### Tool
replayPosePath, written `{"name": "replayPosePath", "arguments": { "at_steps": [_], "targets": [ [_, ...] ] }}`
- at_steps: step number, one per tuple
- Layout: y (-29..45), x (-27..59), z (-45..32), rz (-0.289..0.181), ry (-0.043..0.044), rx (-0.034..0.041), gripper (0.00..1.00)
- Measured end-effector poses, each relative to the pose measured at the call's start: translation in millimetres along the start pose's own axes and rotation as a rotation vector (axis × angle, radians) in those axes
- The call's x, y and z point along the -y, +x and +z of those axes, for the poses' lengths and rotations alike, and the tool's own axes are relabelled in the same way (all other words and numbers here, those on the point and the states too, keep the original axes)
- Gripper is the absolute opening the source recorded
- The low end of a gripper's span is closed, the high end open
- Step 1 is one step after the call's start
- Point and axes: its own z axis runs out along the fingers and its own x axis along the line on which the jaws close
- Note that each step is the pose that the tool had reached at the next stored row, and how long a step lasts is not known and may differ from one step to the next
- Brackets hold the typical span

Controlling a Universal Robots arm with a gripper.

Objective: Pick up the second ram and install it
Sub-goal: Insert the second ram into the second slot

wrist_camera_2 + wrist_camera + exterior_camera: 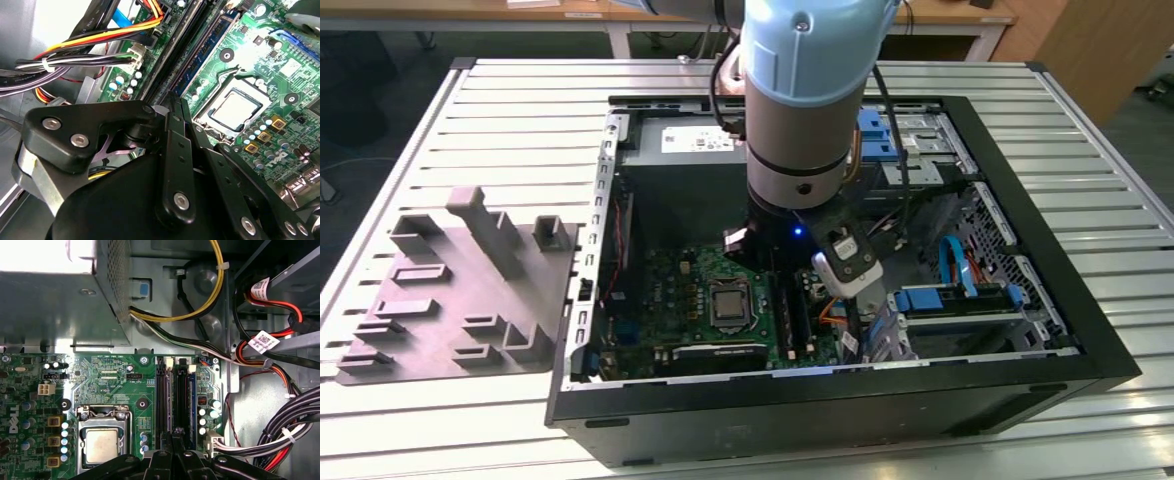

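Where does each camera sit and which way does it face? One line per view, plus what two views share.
Exterior view: off the arm, raised, looking down into the open computer case on the slatted table; the arm shows.
First wrist view: on the wrist, looking past the gripper at the motherboard and memory slots.
Second wrist view: on the wrist, angled over the gripper's links toward the motherboard and cables.
Shared: both wrist views show the gripper and the processor socket.

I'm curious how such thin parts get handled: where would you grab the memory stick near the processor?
Probably pinch the memory stick by its two flat faces at the upper long edge, coming straight down from above. It stands on edge among the black slots, so only that top edge looks free.
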Motion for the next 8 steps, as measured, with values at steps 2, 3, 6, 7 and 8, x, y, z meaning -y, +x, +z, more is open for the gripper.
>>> {"name": "replayPosePath", "arguments": {
  "at_steps": [2, 3, 6, 7, 8],
  "targets": [
    [0.0, 0.1, 0.2, 0.0, 0.0001, 0.0, 0.11],
    [0.1, 0.1, 0.3, 0.0, 0.0, 0.0, 0.11],
    [0.1, 0.1, 0.7, 0.0, 0.0, 0.0001, 0.11],
    [0.1, 0.1, 0.8, 0.0, 0.0, 0.0, 0.11],
    [0.1, 0.1, 0.8, 0.0, -0.0001, 0.0001, 0.11]
  ]
}}
